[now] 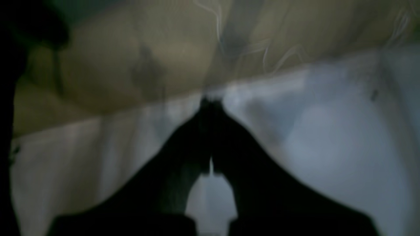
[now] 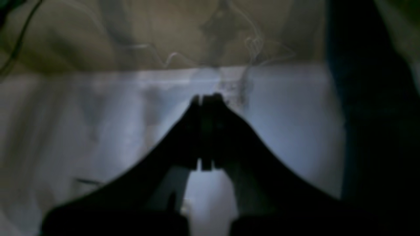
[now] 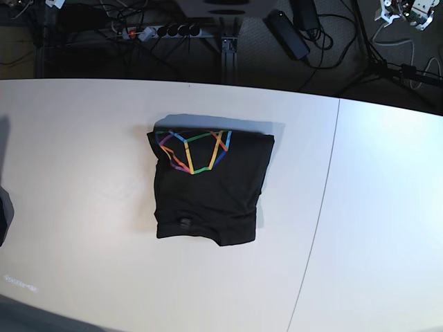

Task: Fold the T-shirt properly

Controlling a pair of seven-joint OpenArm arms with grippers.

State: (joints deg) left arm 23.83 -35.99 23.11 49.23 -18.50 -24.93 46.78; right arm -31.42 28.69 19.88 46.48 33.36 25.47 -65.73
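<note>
Overhead base view with two wrist views. The large black short-sleeved cotton T-shirt [image 3: 208,187] lies near the centre of the pale, smooth-topped bench [image 3: 83,138], already folded into a compact, roughly square packet, with its rainbow-coloured line graphic [image 3: 192,151] facing up along the 12 o'clock edge. Neither arm appears in the base view. In the left wrist view I see my left end effector [image 1: 210,105] clenched with nothing between its tips, held over a blurred pale surface; in the right wrist view my right end effector [image 2: 207,98] is likewise clenched and empty. Neither wrist view clearly shows the shirt.

I judge the folding to be essentially complete, so the step in hand is a final check or tidy. To do it well, I would keep both arms well clear of the packet. If any correction is wanted, I would press lightly on the slightly uneven 6 o'clock hem instead of re-gripping, since lifting a layer could undo the fold.

A seam in the bench top [image 3: 325,200] runs from 12 to 6 o'clock at the packet's 3 o'clock side, apart from it. Beyond the bench's 12 o'clock edge lie a power strip [image 3: 166,30], a black adapter block [image 3: 287,33] and tangled cables [image 3: 346,48] on the floor. Nothing on the bench obstructs the shirt.
</note>
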